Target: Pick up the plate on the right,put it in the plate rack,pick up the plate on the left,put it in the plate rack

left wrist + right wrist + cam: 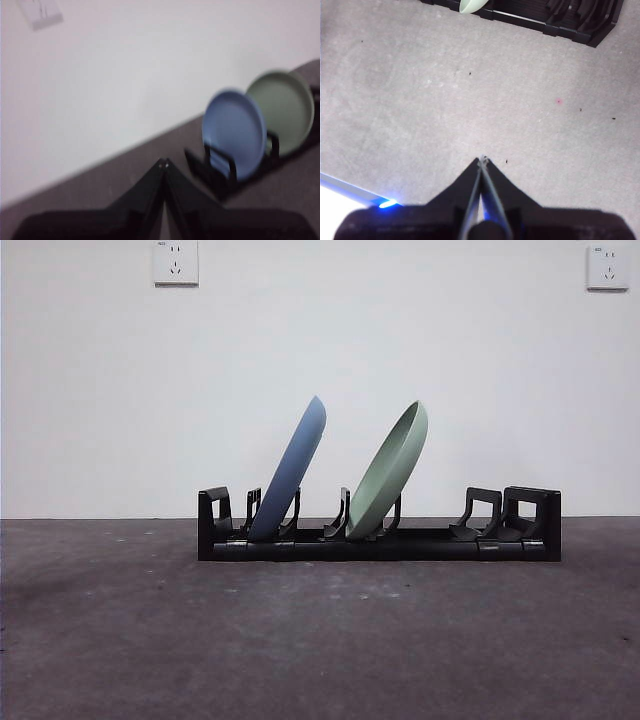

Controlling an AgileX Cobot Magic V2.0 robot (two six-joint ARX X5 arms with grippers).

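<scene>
Blue plate [292, 468] and green plate [390, 470] leaned in the plate rack [380, 543] (both tilted); left gripper [163, 162] and right gripper [482, 160] were closed, empty.

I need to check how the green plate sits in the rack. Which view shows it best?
The front view: the green plate shows sharp, edge-on, leaning in the rack. The left wrist view shows its face, blurred; the right wrist view shows only a sliver.

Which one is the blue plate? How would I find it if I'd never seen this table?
Look for the long black plate rack standing on the grey table by the white wall. Two plates lean in it, both tilted the same way. The blue plate stands nearer the rack's end, while the green plate beside it sits nearer the middle.
</scene>
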